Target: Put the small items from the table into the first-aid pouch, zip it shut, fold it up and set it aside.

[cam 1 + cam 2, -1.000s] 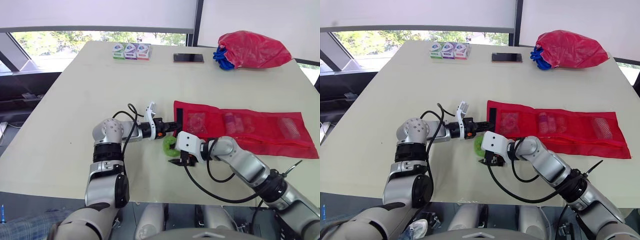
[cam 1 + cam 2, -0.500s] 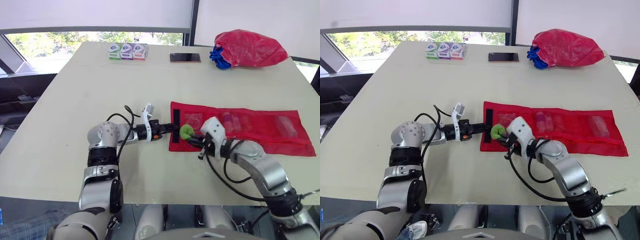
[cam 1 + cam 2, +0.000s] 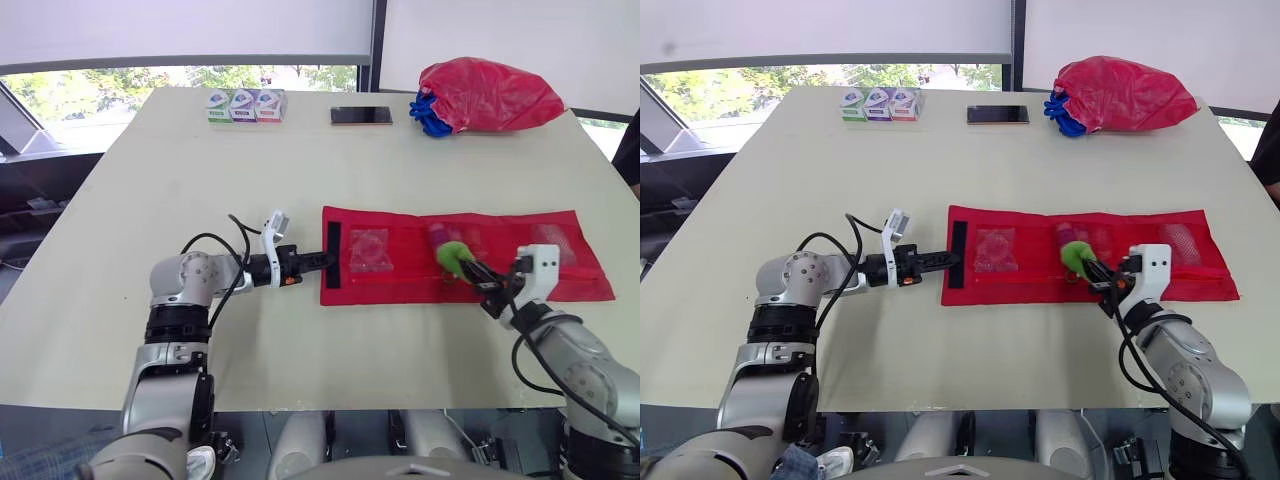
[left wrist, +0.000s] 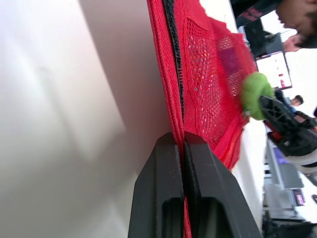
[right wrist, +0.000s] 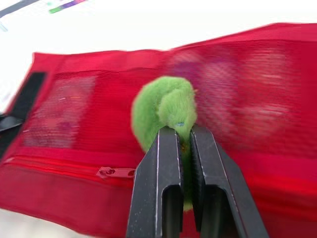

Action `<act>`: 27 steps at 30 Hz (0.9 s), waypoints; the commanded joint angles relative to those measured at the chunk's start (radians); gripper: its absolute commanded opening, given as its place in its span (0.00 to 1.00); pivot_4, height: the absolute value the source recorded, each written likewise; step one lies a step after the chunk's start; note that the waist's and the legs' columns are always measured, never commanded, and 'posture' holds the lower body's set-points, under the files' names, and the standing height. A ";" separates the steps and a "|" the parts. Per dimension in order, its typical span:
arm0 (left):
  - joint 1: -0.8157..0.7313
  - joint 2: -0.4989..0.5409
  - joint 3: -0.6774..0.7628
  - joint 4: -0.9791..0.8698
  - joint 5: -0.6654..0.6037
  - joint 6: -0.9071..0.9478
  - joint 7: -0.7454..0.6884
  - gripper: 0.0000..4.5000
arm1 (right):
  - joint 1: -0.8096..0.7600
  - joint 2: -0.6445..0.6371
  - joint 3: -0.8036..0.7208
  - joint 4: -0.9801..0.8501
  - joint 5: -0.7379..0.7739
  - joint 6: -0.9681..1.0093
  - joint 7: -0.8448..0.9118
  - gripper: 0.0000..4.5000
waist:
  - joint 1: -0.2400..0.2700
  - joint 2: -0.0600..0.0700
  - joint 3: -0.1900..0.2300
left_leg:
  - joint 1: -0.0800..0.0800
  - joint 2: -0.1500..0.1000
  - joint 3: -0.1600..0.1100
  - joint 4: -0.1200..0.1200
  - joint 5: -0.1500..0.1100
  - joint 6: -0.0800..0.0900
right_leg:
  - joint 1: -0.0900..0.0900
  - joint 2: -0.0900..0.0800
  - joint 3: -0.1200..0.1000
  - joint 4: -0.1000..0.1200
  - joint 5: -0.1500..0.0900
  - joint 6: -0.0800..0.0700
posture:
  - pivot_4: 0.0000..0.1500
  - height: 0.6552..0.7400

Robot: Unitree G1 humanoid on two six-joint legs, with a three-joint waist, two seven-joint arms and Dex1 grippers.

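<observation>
The red mesh first-aid pouch (image 3: 400, 278) lies flat and unrolled on the table, with small items showing through its pockets. My left gripper (image 3: 325, 260) is shut on the pouch's left edge (image 4: 171, 74), by its black strip. My right gripper (image 3: 478, 275) is shut on a fuzzy green item (image 3: 453, 256) and holds it just above the pouch's middle-right part. In the right wrist view the green item (image 5: 166, 111) sits between the fingers (image 5: 168, 163), above the zipper line with its pull (image 5: 113, 172).
Three small boxes (image 3: 245, 104), a phone (image 3: 361, 116) and a red bag with blue cords (image 3: 485, 95) lie along the far edge. Part of a person (image 3: 628, 150) shows at the right edge. The near table edge runs close below both arms.
My right gripper has carried the green item rightward, from the pouch's left end to its middle-right. The left gripper keeps its hold on the edge. The camera has shifted slightly.
</observation>
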 commanded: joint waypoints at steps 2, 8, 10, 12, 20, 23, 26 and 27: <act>0.032 0.119 -0.017 0.023 0.060 -0.057 -0.065 0.00 | 0.010 -0.073 -0.155 0.056 -0.024 -0.091 -0.040 0.00 | -0.010 0.000 0.000 | 0.000 0.000 0.001 0.000 0.000 0.000 | 0.000 0.000 0.000 0.000 0.000 0.000 | 1.00 1.00; 0.035 0.223 -0.055 0.052 0.109 -0.116 -0.129 0.00 | -0.037 -0.120 -0.263 0.196 -0.060 -0.203 -0.117 0.00 | -0.011 0.000 0.000 | 0.000 0.000 0.004 -0.001 0.000 0.000 | -0.002 0.000 0.003 0.000 0.000 0.000 | 1.00 1.00; 0.032 0.253 -0.060 0.069 0.126 -0.137 -0.141 0.00 | -0.046 -0.132 -0.271 0.232 -0.083 -0.230 -0.141 0.00 | -0.012 0.000 0.000 | 0.000 0.000 0.005 -0.001 0.000 0.000 | -0.002 0.000 0.004 0.000 0.000 0.000 | 1.00 1.00; 0.023 0.265 -0.055 0.093 0.140 -0.153 -0.138 0.00 | -0.052 -0.138 -0.275 0.261 -0.094 -0.247 -0.162 0.00 | -0.011 0.000 0.000 | 0.000 0.001 0.005 -0.002 0.000 0.000 | -0.002 0.000 0.004 0.000 0.000 0.000 | 1.00 1.00; 0.021 0.290 -0.062 0.111 0.177 -0.184 -0.135 0.00 | -0.036 -0.155 -0.244 0.321 -0.177 -0.320 -0.214 0.00 | -0.010 0.000 0.000 | 0.001 0.001 0.006 -0.002 0.000 0.000 | -0.002 0.000 0.005 0.000 0.000 0.000 | 1.00 1.00; 0.017 0.289 -0.049 0.117 0.176 -0.181 -0.122 0.00 | -0.010 -0.163 -0.258 0.313 -0.173 -0.318 -0.203 0.16 | -0.009 0.000 0.000 | 0.000 0.001 0.006 -0.002 0.000 0.000 | -0.002 0.000 0.005 0.000 0.000 0.001 | 1.00 1.00; 0.023 0.299 -0.046 0.111 0.179 -0.184 -0.127 0.00 | 0.008 -0.141 -0.315 0.275 -0.066 -0.261 -0.175 0.43 | -0.011 0.000 0.000 | 0.000 0.001 0.006 -0.002 0.000 0.000 | -0.002 0.000 0.005 0.000 0.000 0.000 | 1.00 1.00; 0.022 0.301 -0.040 0.113 0.180 -0.183 -0.126 0.00 | 0.015 -0.132 -0.338 0.261 -0.018 -0.239 -0.164 0.56 | -0.012 0.000 0.001 | 0.001 0.001 0.006 -0.002 0.000 0.000 | -0.002 0.000 0.006 0.000 0.000 0.000 | 1.00 1.00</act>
